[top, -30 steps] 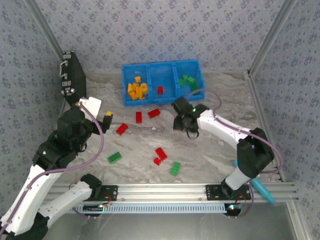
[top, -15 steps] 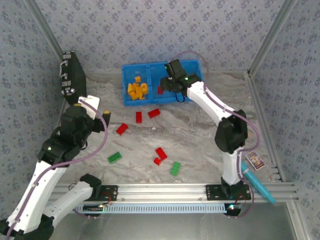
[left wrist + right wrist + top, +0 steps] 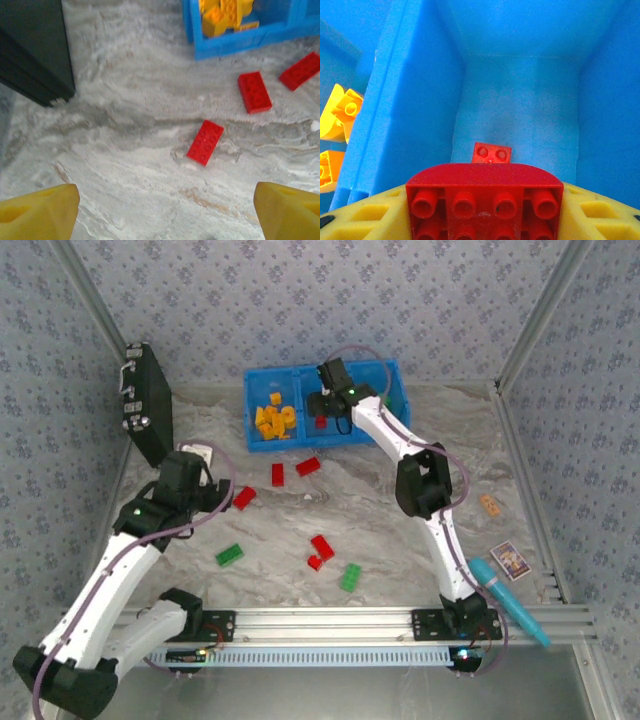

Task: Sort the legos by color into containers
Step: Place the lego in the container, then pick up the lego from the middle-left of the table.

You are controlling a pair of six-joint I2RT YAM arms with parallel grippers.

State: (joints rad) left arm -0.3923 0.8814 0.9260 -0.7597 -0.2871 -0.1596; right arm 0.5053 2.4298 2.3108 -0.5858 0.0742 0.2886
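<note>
bricks in red and green lie loose on the table. your right claw is clamped on a red brick over the middle compartment of the blue bin, above a smaller red piece. your left claw stands wide apart over another red brick.

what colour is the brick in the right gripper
Red; the brick shows best in the right wrist view.
</note>
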